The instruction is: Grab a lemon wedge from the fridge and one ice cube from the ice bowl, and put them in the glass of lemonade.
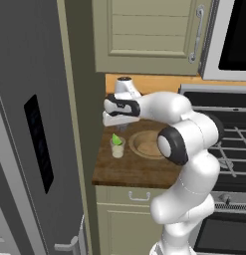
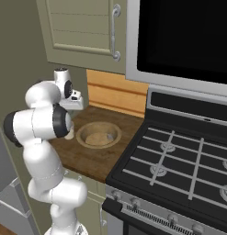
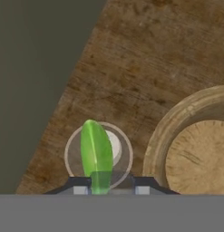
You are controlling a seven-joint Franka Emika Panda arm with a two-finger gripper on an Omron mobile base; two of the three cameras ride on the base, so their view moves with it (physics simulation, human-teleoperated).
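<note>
My gripper hangs just above the glass of lemonade, which stands on the wooden counter beside the fridge. It is open, and the lemon wedge, a bright yellow-green sliver, rests in the glass. In the hand view the lemon wedge shows by the fingertips of the gripper, in the mouth of the glass. The ice bowl sits just right of the glass. Its tan rim is close to the glass rim. The ice cube shows small and pale in the bowl in the right base view.
The wooden counter is a narrow slab between the fridge side and a gas stove. Beige wall cabinets hang above, a microwave over the stove. My own arm blocks part of the bowl in the left base view.
</note>
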